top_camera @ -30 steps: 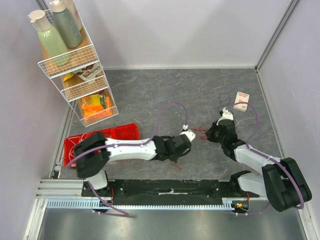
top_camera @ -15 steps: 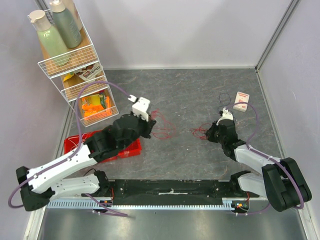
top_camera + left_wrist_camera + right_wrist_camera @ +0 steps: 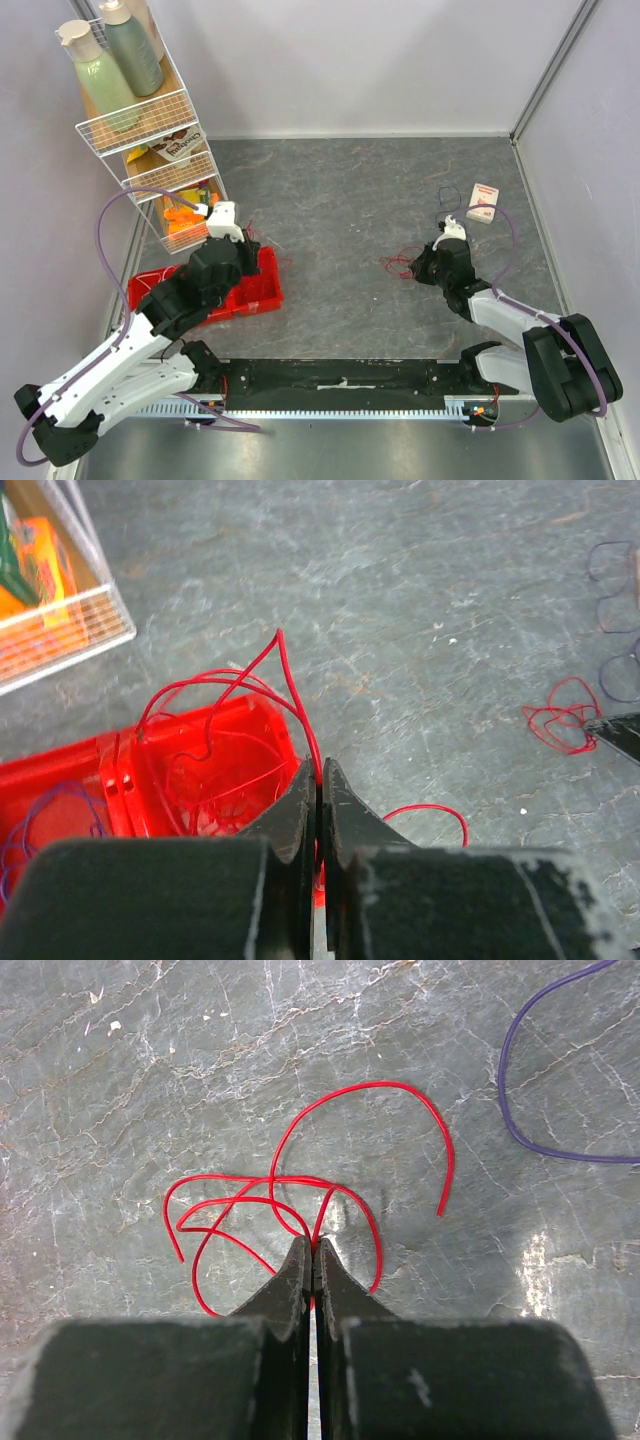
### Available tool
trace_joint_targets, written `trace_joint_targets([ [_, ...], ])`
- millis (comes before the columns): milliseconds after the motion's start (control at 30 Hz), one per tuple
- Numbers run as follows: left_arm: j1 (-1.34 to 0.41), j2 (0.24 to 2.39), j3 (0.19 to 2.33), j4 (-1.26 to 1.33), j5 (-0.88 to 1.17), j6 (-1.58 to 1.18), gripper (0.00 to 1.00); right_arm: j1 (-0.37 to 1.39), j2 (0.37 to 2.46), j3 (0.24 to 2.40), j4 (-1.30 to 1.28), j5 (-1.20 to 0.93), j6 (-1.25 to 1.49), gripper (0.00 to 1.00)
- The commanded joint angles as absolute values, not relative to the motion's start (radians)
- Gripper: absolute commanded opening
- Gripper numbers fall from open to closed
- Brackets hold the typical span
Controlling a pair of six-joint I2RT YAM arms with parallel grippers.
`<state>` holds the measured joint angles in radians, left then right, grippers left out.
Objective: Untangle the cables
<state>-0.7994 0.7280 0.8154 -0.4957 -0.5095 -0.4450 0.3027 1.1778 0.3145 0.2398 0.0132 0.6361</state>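
We see the left gripper (image 3: 320, 772) closed, its two jaws pressed together on a thin red cable (image 3: 288, 675). The cable rises out of the tips in a sharp peak and falls in loose loops into the red tray (image 3: 60, 770), which lies on the left of the table just near of the wire rack (image 3: 150, 130). One short end curls out onto the grey table (image 3: 340, 190) to the right of the jaws. A dark purple cable (image 3: 28, 825) lies coiled in the left part of the tray.

On the right side, well apart from the tray, the right gripper (image 3: 314, 1245) sits low over the table with its jaws shut. A second red cable (image 3: 360, 1085) lies there in several overlapping loops, and its strands meet exactly at the tips, so we read the jaws as pinching it. One end arcs away to the far right. Another purple cable (image 3: 505, 1080) curves across the table just beyond it, apart from the red loops. A small white box (image 3: 484, 203) rests farther back on the right.
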Motion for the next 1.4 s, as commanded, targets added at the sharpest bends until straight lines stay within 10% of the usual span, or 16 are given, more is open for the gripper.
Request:
trace_joint_targets([
  [0,-0.781,0.732,0.781,-0.567,-0.569,-0.613,0.02,0.298,1.189,0.308,0.293,0.003,0.641,0.0],
  [1167,-0.512,1.203,0.676,-0.566,-0.417,-1.132,0.04,0.298,1.18,0.308,0.285,0.003,0.641,0.0],
  [1367,-0.512,1.043,0.735,-0.655,-0.466,-1.043,0.8,0.296,1.186,0.31,0.288,0.003,0.641,0.0],
])
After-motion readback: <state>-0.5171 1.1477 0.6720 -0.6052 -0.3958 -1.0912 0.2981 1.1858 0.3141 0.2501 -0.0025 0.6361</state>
